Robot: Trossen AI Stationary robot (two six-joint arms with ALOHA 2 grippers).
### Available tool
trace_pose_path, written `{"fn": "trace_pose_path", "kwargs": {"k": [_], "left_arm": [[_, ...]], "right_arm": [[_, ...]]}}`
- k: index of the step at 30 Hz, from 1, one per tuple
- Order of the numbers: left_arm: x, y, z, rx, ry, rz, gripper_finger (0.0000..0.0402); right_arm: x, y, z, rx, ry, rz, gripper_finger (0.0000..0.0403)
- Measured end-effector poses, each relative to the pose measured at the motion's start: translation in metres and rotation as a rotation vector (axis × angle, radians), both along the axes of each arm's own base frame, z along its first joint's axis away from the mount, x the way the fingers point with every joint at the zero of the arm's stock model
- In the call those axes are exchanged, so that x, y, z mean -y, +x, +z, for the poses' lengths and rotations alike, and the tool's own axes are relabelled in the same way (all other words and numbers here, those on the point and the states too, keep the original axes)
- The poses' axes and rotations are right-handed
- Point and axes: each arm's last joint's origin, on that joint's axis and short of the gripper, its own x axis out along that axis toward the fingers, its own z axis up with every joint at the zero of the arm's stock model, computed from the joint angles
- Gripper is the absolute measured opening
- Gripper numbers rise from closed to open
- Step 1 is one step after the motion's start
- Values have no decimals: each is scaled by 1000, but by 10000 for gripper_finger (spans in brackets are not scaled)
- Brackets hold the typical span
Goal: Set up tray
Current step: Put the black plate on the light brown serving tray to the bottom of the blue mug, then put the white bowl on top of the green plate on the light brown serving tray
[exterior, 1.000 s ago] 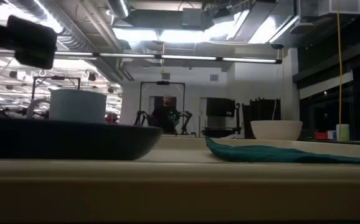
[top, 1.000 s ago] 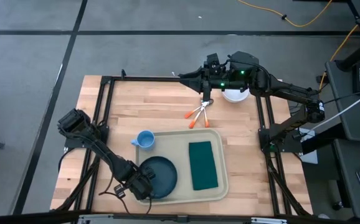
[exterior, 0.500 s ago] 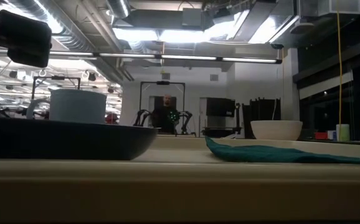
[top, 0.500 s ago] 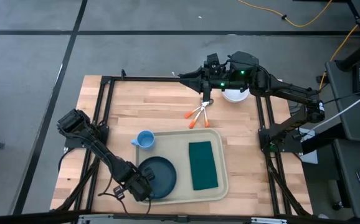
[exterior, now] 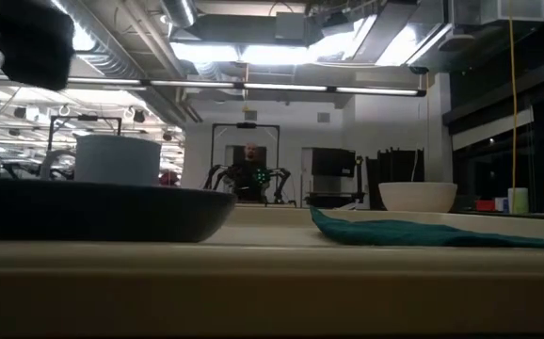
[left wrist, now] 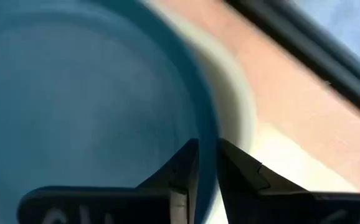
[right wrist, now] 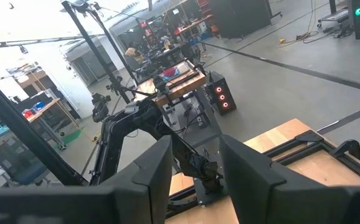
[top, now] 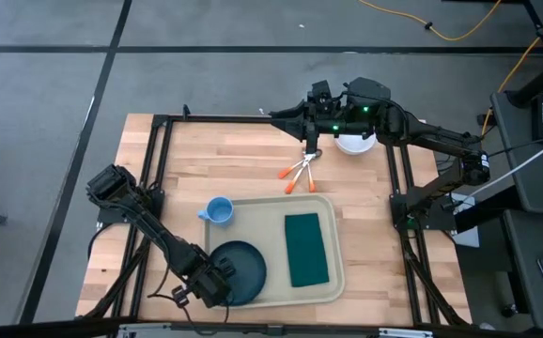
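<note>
The beige tray (top: 337, 246) is seen at the near middle of the wooden table (top: 243, 150), with a dark teal plate (top: 243, 263) in its left part and a dark green napkin (top: 306, 248) laid flat to the right of it. The left gripper (top: 217, 284) is placed at the plate's near-left edge; in the left wrist view the two fingers (left wrist: 180, 177) are set narrowly apart with the plate's rim (left wrist: 207, 155) between them, and whether the rim is pinched or just released cannot be told. If the rim is gripped and the arm is lifted, the plate could be tipped or dragged over the tray's low rim. A small blue cup (top: 219, 210) stands in the tray's far-left corner and could be knocked by the left arm. The right gripper (top: 314, 148) is held well apart at the far side, over orange-handled cutlery (top: 299, 173) near a white bowl (top: 354, 144); its fingers (right wrist: 147, 168) are seen spread, with nothing between them.
</note>
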Motion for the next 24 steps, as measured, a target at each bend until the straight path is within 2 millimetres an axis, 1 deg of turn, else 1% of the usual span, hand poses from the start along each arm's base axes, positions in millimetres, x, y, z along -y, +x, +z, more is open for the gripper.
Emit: {"fn": "trace_pose_path", "kwargs": {"k": [7, 10, 13, 17, 19, 22, 24], "left_arm": [[-8, 4, 0, -2, 14, 50, 63], [-8, 7, 4, 0, 3, 77, 72], [-9, 8, 12, -54, -14, 93, 87], [-12, 14, 37, -77, -69, 158, 116], [-15, 17, 52, -49, -96, 199, 130], [-29, 16, 77, -8, -107, 300, 150], [-40, 11, 95, 4, -130, 378, 162]], "right_arm": [[0, 0, 0, 3, 0, 0, 139], [0, 0, 0, 3, 0, 0, 139], [0, 0, 0, 4, -2, 0, 139], [0, 0, 0, 4, -3, 0, 139], [0, 0, 0, 4, -5, 0, 139], [0, 0, -1, -9, -11, 1, 139], [0, 0, -3, -31, -28, 8, 139]]}}
